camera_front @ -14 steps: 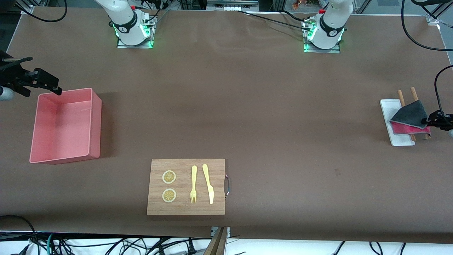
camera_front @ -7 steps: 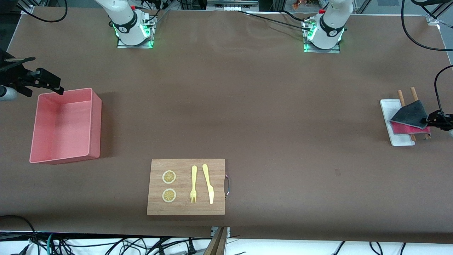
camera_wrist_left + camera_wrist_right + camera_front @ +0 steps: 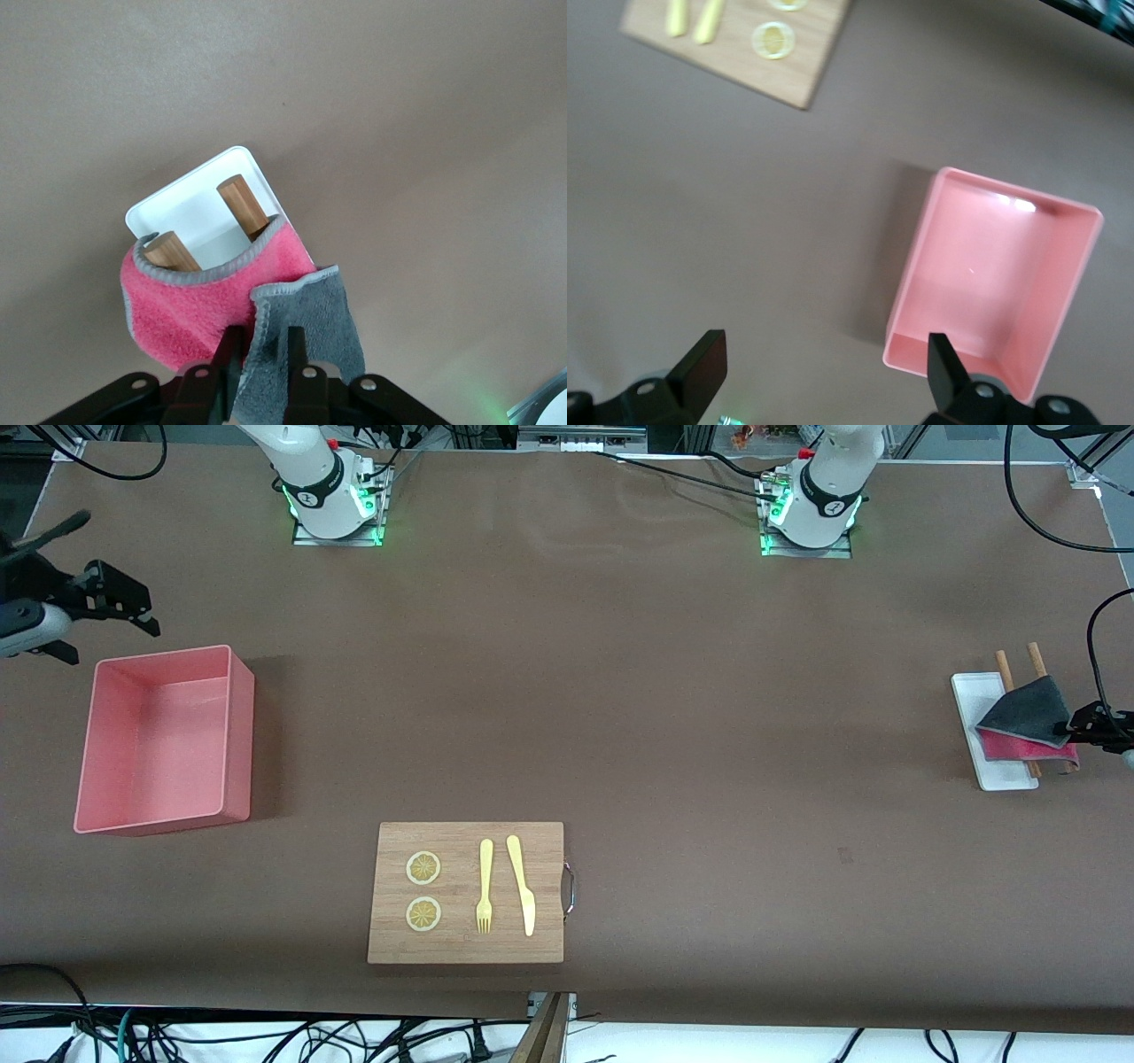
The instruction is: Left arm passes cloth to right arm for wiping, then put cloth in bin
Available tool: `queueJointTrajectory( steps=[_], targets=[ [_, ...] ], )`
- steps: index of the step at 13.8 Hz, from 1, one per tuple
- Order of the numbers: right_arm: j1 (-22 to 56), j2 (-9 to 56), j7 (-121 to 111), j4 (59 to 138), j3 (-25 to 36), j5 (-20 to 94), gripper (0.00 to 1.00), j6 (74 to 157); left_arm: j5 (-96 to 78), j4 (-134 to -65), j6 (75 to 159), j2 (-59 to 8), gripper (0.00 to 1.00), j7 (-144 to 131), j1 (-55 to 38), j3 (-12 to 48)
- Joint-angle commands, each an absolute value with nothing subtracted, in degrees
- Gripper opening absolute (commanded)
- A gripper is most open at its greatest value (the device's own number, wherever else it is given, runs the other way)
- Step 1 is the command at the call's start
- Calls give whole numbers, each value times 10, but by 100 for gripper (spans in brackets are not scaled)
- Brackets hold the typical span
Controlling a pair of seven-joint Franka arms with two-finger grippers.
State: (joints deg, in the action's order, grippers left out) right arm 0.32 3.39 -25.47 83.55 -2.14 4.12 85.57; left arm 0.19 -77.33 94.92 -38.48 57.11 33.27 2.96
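The left gripper (image 3: 261, 354) pinches a grey corner of the cloth (image 3: 1028, 722), which drapes over two wooden sticks (image 3: 241, 203) on the white tray (image 3: 974, 731) at the left arm's end of the table (image 3: 620, 691), while the right gripper (image 3: 133, 615), fingers spread, hovers beside the bin (image 3: 164, 740).

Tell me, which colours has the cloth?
The cloth is pink-red on one face, dark grey on the other, with a pale edge; the left wrist view shows it best.
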Motion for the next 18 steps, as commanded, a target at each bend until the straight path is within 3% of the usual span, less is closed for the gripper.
queueJointTrajectory(
  steps=[1, 3, 5, 11, 18],
  targets=[
    [-1, 38, -395, 829, -5, 138, 100, 831, -3, -759, 930, -386, 26, 582, 333, 32],
    [-3, 60, -526, 829, 5, 186, 100, 831, -3, -761, 928, -387, 20, 584, 334, 32],
    [-12, 96, -643, 830, 13, 261, 100, 830, 1, -760, 928, -386, 1, 584, 334, 32],
    [-40, 227, -851, 840, 14, 446, 100, 812, -7, -755, 883, -365, 0, 575, 330, 37],
    [-32, 286, -1098, 972, 3, 630, 100, 853, -8, -754, 735, -259, 0, 492, 325, 89]
  ],
)
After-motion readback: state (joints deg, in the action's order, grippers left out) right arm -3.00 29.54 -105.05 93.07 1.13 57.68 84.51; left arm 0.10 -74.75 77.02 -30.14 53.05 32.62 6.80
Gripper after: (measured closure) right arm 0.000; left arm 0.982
